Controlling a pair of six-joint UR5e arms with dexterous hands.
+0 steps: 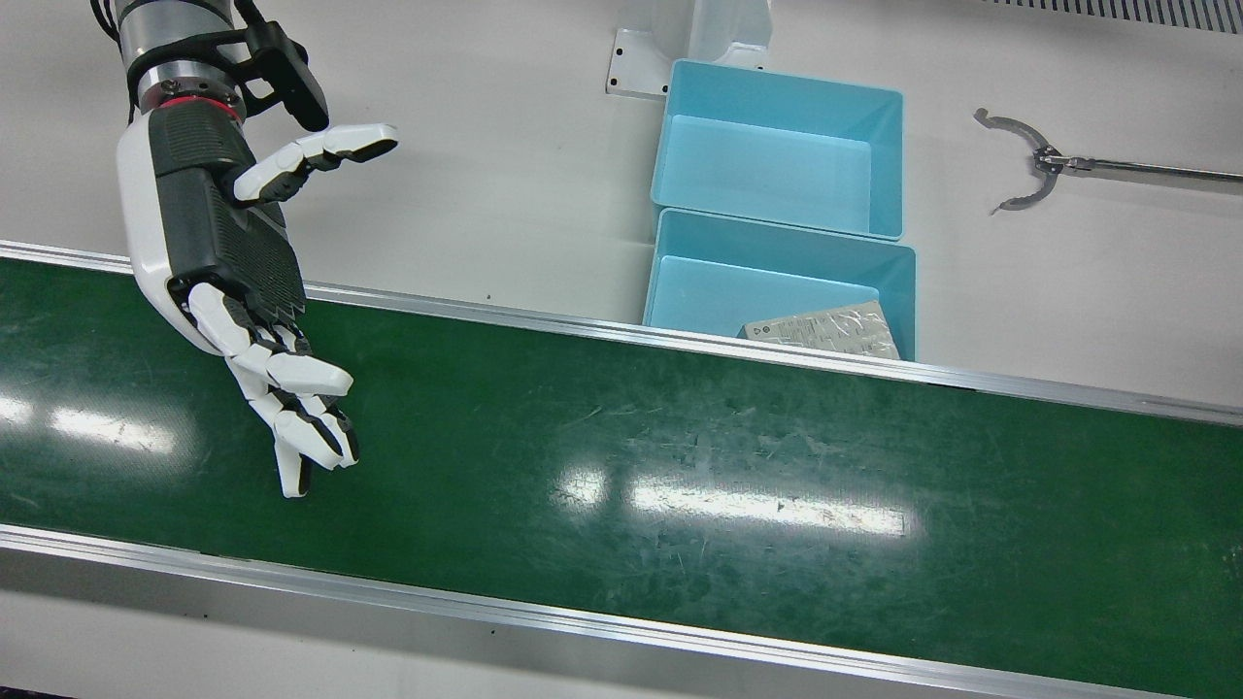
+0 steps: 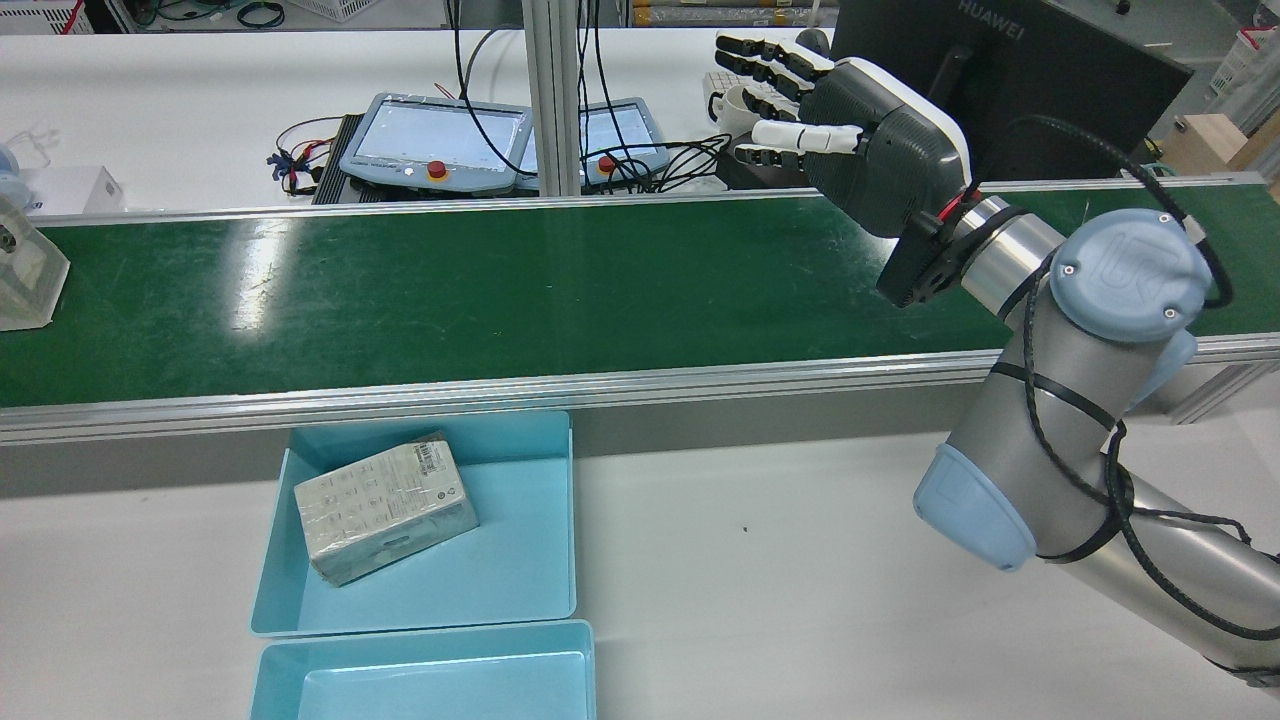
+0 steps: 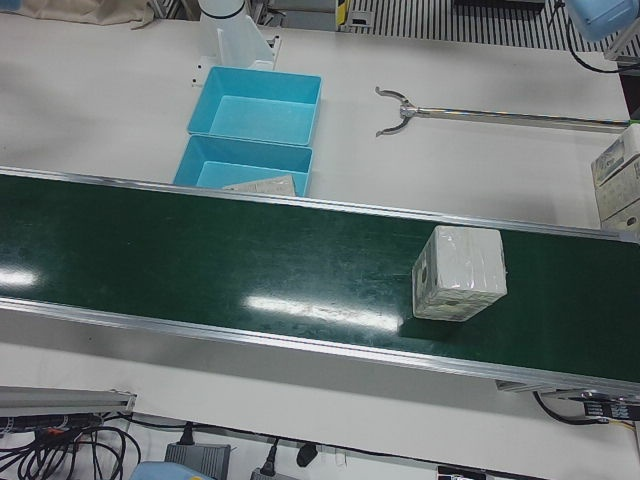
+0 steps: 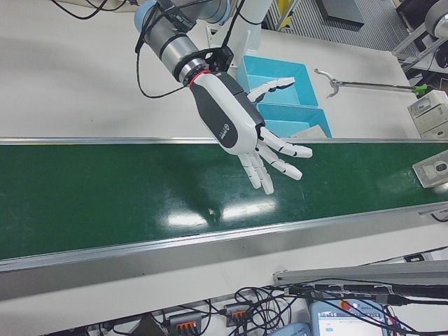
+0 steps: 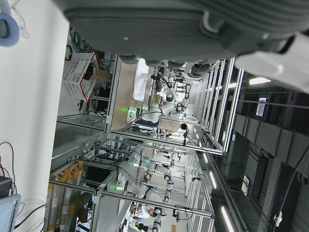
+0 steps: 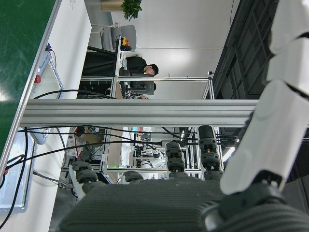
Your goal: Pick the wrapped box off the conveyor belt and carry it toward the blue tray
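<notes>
A wrapped box (image 3: 460, 272) stands on the green conveyor belt (image 3: 200, 260), on the robot's left half; its edge also shows in the rear view (image 2: 25, 270) and the right-front view (image 4: 434, 171). My right hand (image 1: 243, 282) is open, fingers spread, above the belt on the other half, far from that box; it also shows in the rear view (image 2: 850, 130) and the right-front view (image 4: 245, 126). A second wrapped box (image 2: 385, 505) lies in the blue tray (image 2: 570, 520) beside the belt. My left hand (image 5: 193, 29) shows only as its palm and holds nothing.
A second, empty blue tray (image 1: 777, 146) stands behind the first (image 1: 670, 262). A metal reacher tool (image 1: 1029, 165) lies on the white table. Two teach pendants (image 2: 440, 140) and a monitor (image 2: 1000, 80) stand beyond the belt. Stacked cartons (image 3: 620, 180) stand at the belt's end.
</notes>
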